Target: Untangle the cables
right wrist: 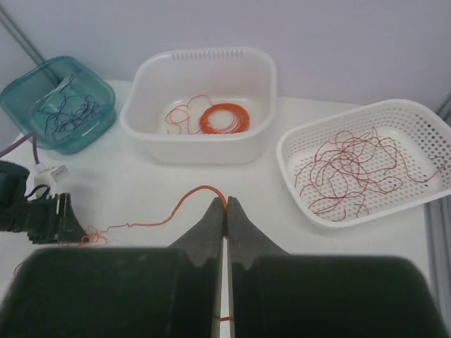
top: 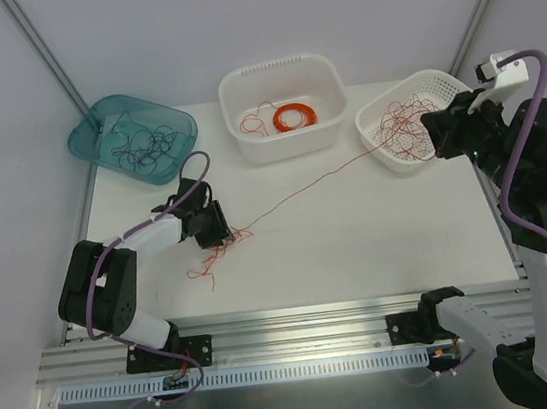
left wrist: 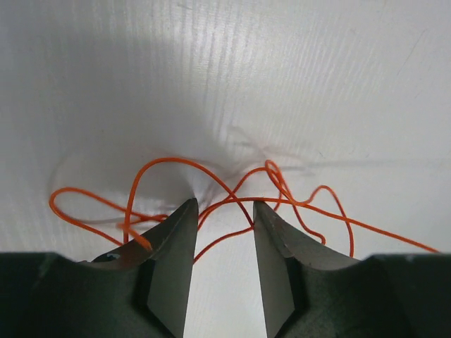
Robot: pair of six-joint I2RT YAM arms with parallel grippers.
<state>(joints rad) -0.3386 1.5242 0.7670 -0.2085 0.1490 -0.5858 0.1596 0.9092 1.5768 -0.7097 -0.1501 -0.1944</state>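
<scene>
Left hand (left wrist: 224, 203) down at nine o'clock on the desk (top: 359, 244), fingers spread astride a loose tangle of orange cables (left wrist: 173, 159). Right hand (right wrist: 224, 201) up at two o'clock, pressed together, pinching one strand (right wrist: 204, 187) that runs across to that tangle.

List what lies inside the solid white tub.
An orange ring coil and a loose orange-red wire lie on the tub's floor; its near wall hides the floor's near edge.
</scene>
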